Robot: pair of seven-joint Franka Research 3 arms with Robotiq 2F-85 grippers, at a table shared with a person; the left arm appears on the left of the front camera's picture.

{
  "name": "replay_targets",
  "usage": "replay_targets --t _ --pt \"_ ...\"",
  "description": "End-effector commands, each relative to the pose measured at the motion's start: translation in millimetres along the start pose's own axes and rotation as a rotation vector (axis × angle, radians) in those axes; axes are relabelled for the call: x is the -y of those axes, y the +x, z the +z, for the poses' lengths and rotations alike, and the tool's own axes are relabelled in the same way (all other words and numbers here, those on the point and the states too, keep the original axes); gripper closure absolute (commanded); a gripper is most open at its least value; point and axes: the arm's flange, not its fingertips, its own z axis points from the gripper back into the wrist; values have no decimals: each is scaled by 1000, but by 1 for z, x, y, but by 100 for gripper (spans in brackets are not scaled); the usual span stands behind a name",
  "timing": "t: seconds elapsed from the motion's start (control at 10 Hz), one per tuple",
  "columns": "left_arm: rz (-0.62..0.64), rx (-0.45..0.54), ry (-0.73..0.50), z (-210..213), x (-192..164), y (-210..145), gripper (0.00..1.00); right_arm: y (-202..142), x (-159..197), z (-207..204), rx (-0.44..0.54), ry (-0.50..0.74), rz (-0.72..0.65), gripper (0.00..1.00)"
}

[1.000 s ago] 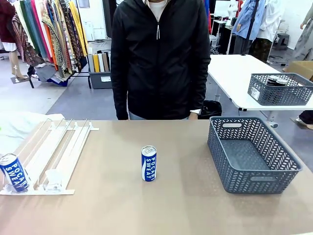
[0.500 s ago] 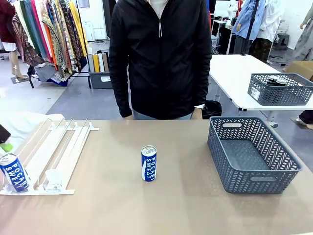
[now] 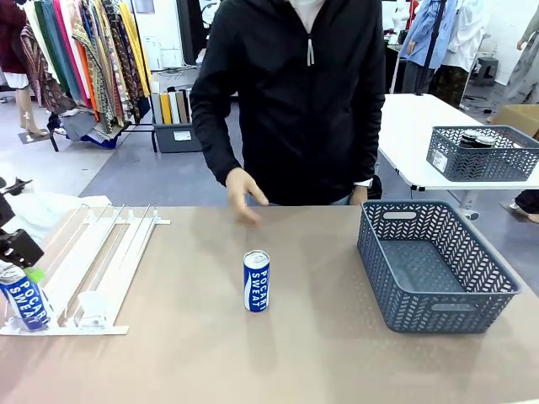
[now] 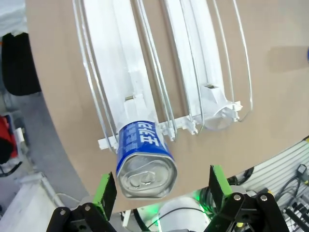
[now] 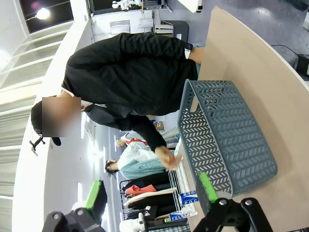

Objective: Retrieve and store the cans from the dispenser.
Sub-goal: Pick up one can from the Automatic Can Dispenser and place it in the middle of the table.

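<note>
Motion at the left edge is the chief change. The left claw (image 3: 24, 263) now hangs over the near end of the dispenser (image 3: 101, 252), where a second ago no arm showed and half a second ago only a sliver of black and green did. The claw is released, its jaws spread wide. In the left wrist view its green pads (image 4: 105, 186) stand clear on either side of a Pocari Sweat can (image 4: 142, 154), touching nothing. That can sits directly beneath the claw, upright against the end stop of the dispenser's outermost lane, and it has not shifted. The other lane, on the claw's right, holds no cans.

Farther to the claw's right, well apart from it, a second Pocari Sweat can (image 3: 257, 282) stands upright on the bare bench (image 3: 253, 362), in the same spot as before. Beyond that can, the person has leaned forward. One hand (image 3: 244, 192) now hovers over the bench's far edge, whereas both arms hung down earlier.

Farthest from the left claw, a grey basket (image 3: 438, 269) rests unmoved and empty. The right claw (image 5: 149, 191) is some way off from it, also released, with nothing between its pads.
</note>
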Motion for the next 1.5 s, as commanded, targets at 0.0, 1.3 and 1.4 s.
replay_targets --t 0.0,1.3,1.4 --pt "13 -27 27 -12 3 2 0 -2 -4 1 -5 1 -2 0" --pt "88 -85 154 -32 10 12 0 -2 -4 1 -5 1 -2 0" --pt "89 -81 164 -32 10 12 44 -2 -4 1 -5 1 -2 0"
